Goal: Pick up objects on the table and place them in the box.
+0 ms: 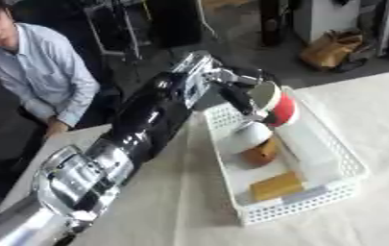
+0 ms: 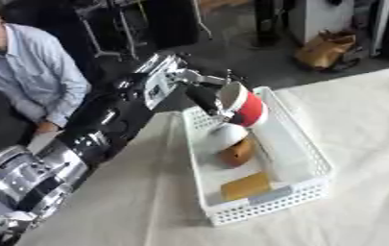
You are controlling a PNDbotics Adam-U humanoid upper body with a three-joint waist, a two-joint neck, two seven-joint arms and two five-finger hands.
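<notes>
The fingers point(image 1: 241, 98) of the left hand point(image 1: 246, 89) are letting go of a red and white cup point(image 1: 278, 106), dark fingers open at its near side while the cup is tilting, its white rim toward the hand and its red band facing the far side. The cup is hanging above the white perforated basket point(image 1: 342, 190), over the far end of it, clear of the basket floor as far as can be told. The left arm point(image 1: 151, 125) is reaching in from the lower left, black with silver joints, and is crossing the near edge of the table point(image 1: 365, 110), which is wearing a pale cloth.

Inside the basket a white rounded object point(image 1: 246, 137) is lying just under the cup, touching or nearly touching a brown rounded item point(image 1: 263, 153) beside it. Nearer the front wall a flat tan block point(image 1: 275, 186) is resting on the basket floor, apart from the other two. The basket is sitting askew on the cloth, its long side running away from the camera.

The right hand is showing in neither view
</notes>
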